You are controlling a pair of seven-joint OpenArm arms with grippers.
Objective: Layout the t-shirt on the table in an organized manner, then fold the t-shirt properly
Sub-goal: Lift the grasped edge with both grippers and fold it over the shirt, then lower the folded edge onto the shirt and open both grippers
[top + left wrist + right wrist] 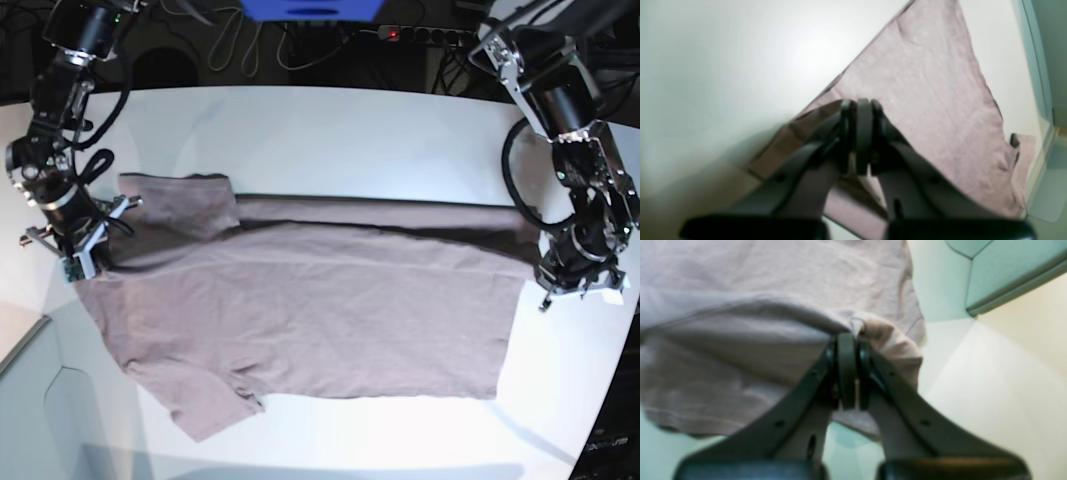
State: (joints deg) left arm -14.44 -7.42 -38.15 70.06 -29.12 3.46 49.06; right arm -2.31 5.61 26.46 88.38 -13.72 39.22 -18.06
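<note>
While the t-shirt (330,320) lies spread on the table (330,130), the left gripper (860,136) and right gripper (850,371) each pinch its edge.

The t-shirt (330,310) is seen in plain dusty mauve-grey, no print on it, paler and pinker under the wrist lights. The tabletop (330,130) is shown smooth white, tinged greenish at its edges. Both the left tool (860,110) and the right tool (848,343) are rendered in black.
</note>
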